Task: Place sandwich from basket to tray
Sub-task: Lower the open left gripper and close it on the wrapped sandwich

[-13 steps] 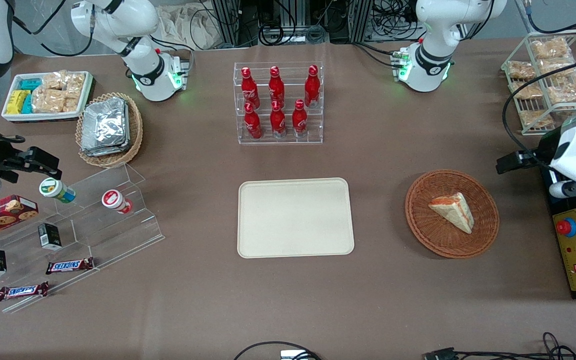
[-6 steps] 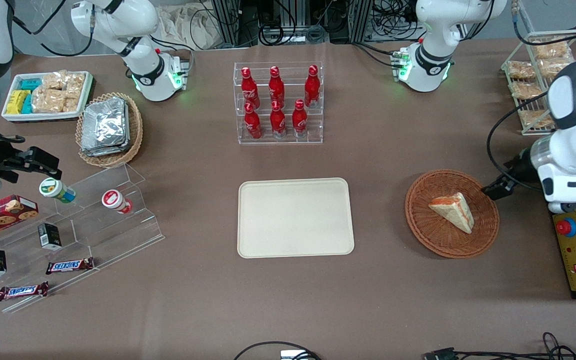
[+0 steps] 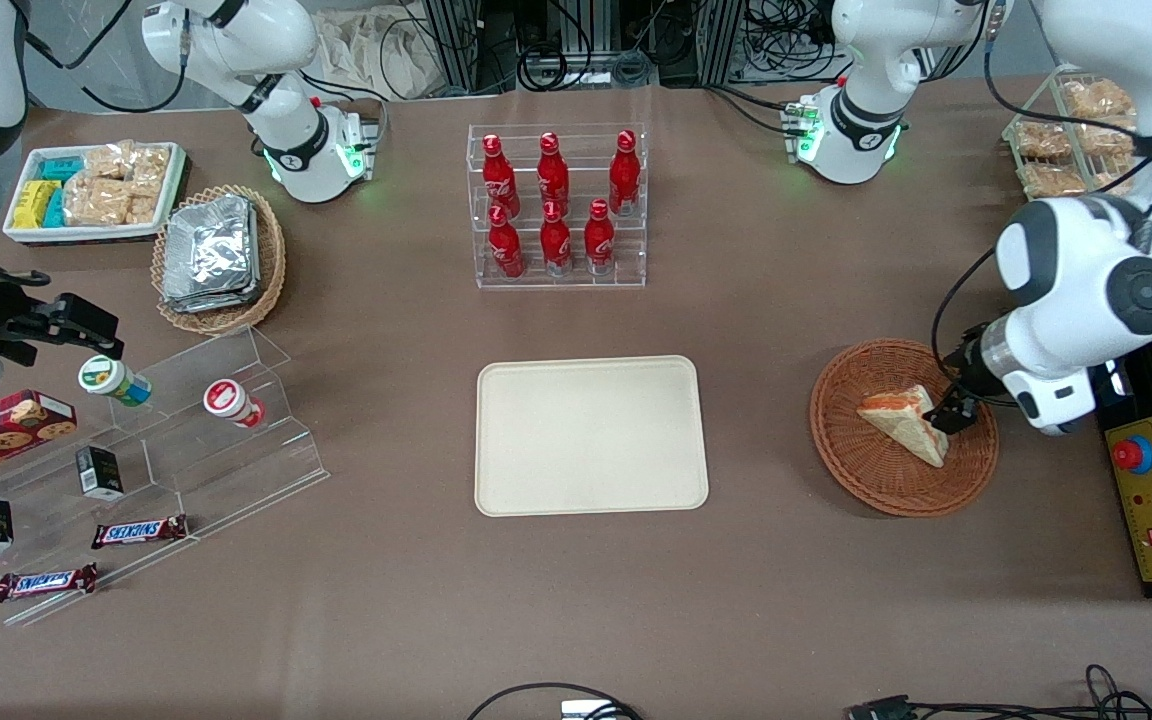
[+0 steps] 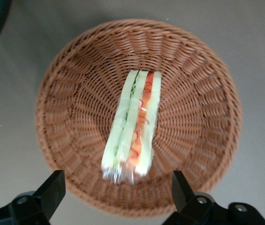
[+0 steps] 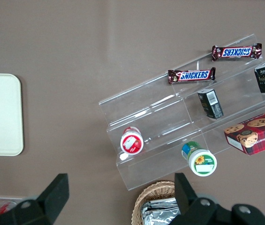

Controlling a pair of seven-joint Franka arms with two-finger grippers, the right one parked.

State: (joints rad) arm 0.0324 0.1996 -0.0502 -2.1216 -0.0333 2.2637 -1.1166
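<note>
Hovering above sandwich (image 4: 133, 126) in basket (image 4: 66, 93): tool (image 4: 116, 192) wide open, empty.

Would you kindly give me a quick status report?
Gripper open, above the basket. Sandwich lying in basket, ungrasped. Tray bare, nothing in the way.

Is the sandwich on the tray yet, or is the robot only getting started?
Only getting started. Nothing looks done: the tray has nothing on it. Right now the claw hangs open above the sandwich, which lies in the basket, not gripped. Left to do: grab it, lift it and set it on the tray.
</note>
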